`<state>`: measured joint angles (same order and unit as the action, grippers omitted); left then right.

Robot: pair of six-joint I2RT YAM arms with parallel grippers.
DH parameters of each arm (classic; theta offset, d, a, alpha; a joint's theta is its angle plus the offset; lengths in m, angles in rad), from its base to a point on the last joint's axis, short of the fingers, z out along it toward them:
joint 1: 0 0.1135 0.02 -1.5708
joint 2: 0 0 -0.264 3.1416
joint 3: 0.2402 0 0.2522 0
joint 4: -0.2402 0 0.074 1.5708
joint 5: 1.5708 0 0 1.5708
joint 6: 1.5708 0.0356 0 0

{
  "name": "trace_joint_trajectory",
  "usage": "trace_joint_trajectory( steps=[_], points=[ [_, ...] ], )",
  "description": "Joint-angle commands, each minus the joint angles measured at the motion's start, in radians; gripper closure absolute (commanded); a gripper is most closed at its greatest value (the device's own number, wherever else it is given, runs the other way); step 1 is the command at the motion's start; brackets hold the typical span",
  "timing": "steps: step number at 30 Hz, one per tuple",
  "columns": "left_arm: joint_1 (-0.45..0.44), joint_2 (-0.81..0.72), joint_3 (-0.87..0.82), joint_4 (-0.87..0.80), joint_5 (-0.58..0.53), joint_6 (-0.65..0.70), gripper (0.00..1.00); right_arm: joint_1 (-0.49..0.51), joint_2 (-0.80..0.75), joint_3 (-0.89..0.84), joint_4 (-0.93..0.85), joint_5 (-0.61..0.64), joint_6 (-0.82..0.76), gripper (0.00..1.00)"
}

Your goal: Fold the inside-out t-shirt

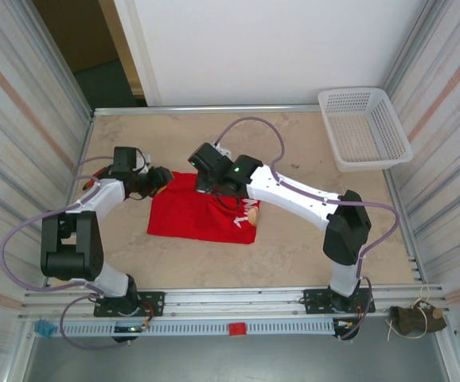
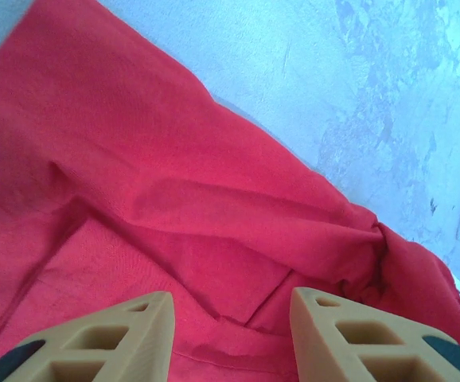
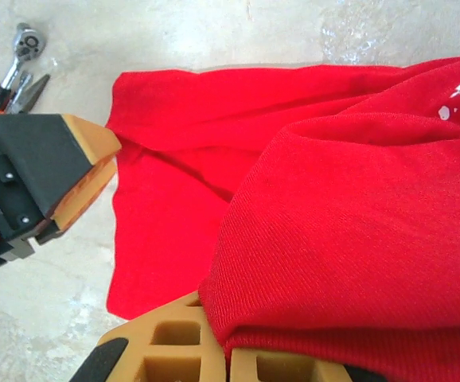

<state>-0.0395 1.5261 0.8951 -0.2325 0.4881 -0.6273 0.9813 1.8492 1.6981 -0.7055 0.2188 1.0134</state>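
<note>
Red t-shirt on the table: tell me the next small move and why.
Probably the right gripper should carry its pinched fold of the bright red cloth t-shirt across the flat part: the left gripper stands open, holding nothing.

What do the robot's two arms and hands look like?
Both the left arm and right arm have white links between chunky black joints, with a lilac cable looping along each. A small green light glows near the right wrist. The left hand has tan wedge-shaped fingers with hollow cells and black backing.
</note>
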Motion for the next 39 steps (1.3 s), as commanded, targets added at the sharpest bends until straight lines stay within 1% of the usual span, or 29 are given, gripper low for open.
trace_joint_trajectory(
  steps=[1,5,8,13,19,22,24,27,30,33,35,39],
  points=[
    [-0.003,0.038,-0.043,0.002,0.033,0.02,0.58,-0.007,-0.01,0.015,-0.025,0.046,0.024,1.0],
    [-0.02,0.083,-0.116,0.066,0.034,-0.009,0.58,-0.024,-0.058,-0.021,-0.019,0.069,0.021,1.0],
    [-0.056,0.114,-0.143,0.101,0.025,-0.032,0.58,-0.04,-0.094,-0.045,-0.018,0.078,0.015,1.0],
    [-0.163,0.132,-0.159,0.132,-0.024,-0.077,0.59,-0.07,-0.169,-0.098,-0.017,0.09,-0.002,1.0],
    [-0.347,0.168,-0.159,0.19,-0.081,-0.171,0.59,-0.125,-0.278,-0.176,-0.026,0.101,-0.043,1.0],
    [-0.397,0.139,-0.143,0.181,-0.104,-0.199,0.59,-0.158,-0.327,-0.197,-0.047,0.103,-0.069,1.0],
    [-0.392,0.081,-0.127,0.121,-0.142,-0.181,0.59,-0.18,-0.353,-0.209,-0.049,0.083,-0.09,1.0],
    [-0.354,-0.03,-0.096,0.006,-0.215,-0.129,0.57,-0.194,-0.362,-0.204,-0.051,0.039,-0.125,1.0],
    [-0.303,-0.135,-0.091,-0.062,-0.252,-0.111,0.52,-0.183,-0.342,-0.184,-0.057,0.006,-0.145,1.0],
    [-0.262,-0.214,-0.102,-0.086,-0.256,-0.113,0.51,-0.153,-0.309,-0.179,-0.047,-0.011,-0.15,1.0],
    [-0.251,-0.249,-0.108,-0.096,-0.258,-0.109,0.51,-0.133,-0.279,-0.168,-0.043,-0.028,-0.151,1.0],
    [-0.222,-0.273,-0.124,-0.103,-0.233,-0.105,0.51,-0.086,-0.214,-0.114,-0.06,-0.041,-0.168,1.0]
  ],
)
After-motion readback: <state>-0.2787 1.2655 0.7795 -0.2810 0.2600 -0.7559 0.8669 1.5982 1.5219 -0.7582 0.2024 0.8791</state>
